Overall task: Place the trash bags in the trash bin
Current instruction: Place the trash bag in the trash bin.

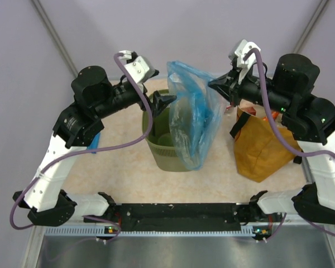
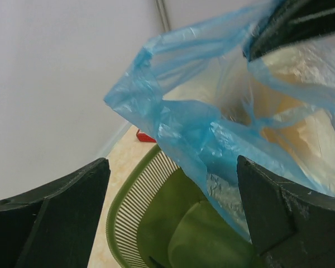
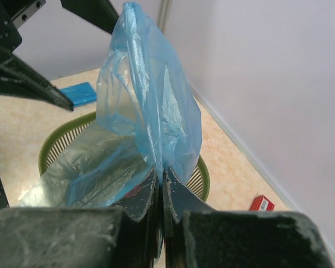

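Note:
A big crinkly light-blue trash bag hangs upright, its lower part over the far right side of the olive-green trash bin. My right gripper is shut on the bag's upper right edge; in the right wrist view the film rises from between the closed fingertips of that gripper. My left gripper stands open over the bin's left rim, just left of the bag. The bag's film shows ungripped between its jaws in the left wrist view, where this gripper looks down at the bin's rim and the bag.
A mustard-orange sack with black handles stands right of the bin, under the right arm. A small flat blue square lies on the table at left, partly under the left arm. A red box lies near the back wall.

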`<state>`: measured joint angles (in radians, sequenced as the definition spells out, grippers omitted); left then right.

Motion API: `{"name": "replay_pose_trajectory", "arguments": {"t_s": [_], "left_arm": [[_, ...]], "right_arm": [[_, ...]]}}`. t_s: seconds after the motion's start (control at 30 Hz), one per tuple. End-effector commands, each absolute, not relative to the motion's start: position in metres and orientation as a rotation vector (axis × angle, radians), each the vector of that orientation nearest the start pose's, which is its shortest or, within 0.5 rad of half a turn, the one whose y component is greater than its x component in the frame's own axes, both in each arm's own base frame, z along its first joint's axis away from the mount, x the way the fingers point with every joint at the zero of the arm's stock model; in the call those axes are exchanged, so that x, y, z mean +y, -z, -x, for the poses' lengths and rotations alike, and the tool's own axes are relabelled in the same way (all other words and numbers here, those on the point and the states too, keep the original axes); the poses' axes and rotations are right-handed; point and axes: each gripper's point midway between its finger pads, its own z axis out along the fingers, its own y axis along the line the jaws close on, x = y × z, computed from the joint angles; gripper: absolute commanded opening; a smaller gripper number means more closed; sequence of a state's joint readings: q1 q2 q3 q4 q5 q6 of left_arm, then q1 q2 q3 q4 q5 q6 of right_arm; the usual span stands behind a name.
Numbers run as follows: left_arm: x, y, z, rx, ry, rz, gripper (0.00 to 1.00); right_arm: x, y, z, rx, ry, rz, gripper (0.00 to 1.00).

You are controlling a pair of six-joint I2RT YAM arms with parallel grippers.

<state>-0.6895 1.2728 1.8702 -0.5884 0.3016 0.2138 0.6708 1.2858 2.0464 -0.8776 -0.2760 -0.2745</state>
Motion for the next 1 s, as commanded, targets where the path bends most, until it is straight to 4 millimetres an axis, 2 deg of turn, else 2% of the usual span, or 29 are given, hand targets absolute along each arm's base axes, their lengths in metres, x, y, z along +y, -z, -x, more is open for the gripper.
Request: {"name": "replay_pose_trajectory", "arguments": {"t_s": [0.0, 0.23, 0.33, 0.4, 0.47, 0.5, 0.63, 0.67, 0.7, 0.73, 0.83, 0.97], "left_arm": [[-0.271, -0.484, -0.236, 1.317, 0.654, -1.037, 0.99], [-0.296, -0.438, -0.220, 1.336, 0.849, -1.171, 0.99], [-0.300, -0.432, -0.221, 1.350, 0.882, -1.161, 0.99], [-0.302, -0.430, -0.222, 1.348, 0.897, -1.155, 0.95], [-0.304, -0.430, -0.223, 1.340, 0.930, -1.152, 0.84], [-0.306, -0.430, -0.221, 1.339, 0.955, -1.153, 0.75], [-0.308, -0.428, -0.210, 1.333, 1.030, -1.182, 0.35], [-0.307, -0.428, -0.208, 1.332, 1.030, -1.181, 0.19], [-0.305, -0.427, -0.207, 1.333, 1.027, -1.183, 0.08], [-0.302, -0.426, -0.205, 1.336, 1.019, -1.188, 0.00], [-0.292, -0.424, -0.200, 1.343, 0.983, -1.208, 0.00], [-0.272, -0.426, -0.188, 1.350, 0.895, -1.239, 0.00]], "right_arm": [[0.223, -0.536, -0.225, 1.360, -0.547, 0.906, 0.00], [0.218, -0.543, -0.221, 1.348, -0.573, 0.891, 0.00], [0.216, -0.544, -0.220, 1.344, -0.573, 0.890, 0.00], [0.216, -0.543, -0.220, 1.347, -0.576, 0.891, 0.00], [0.216, -0.542, -0.220, 1.350, -0.578, 0.889, 0.00], [0.216, -0.541, -0.221, 1.353, -0.578, 0.890, 0.00], [0.212, -0.541, -0.221, 1.358, -0.569, 0.879, 0.00], [0.211, -0.542, -0.220, 1.355, -0.569, 0.878, 0.00], [0.210, -0.540, -0.220, 1.358, -0.568, 0.878, 0.00], [0.210, -0.539, -0.220, 1.360, -0.566, 0.877, 0.00], [0.208, -0.534, -0.218, 1.372, -0.571, 0.882, 0.00], [0.207, -0.509, -0.213, 1.415, -0.585, 0.920, 0.00]]}}
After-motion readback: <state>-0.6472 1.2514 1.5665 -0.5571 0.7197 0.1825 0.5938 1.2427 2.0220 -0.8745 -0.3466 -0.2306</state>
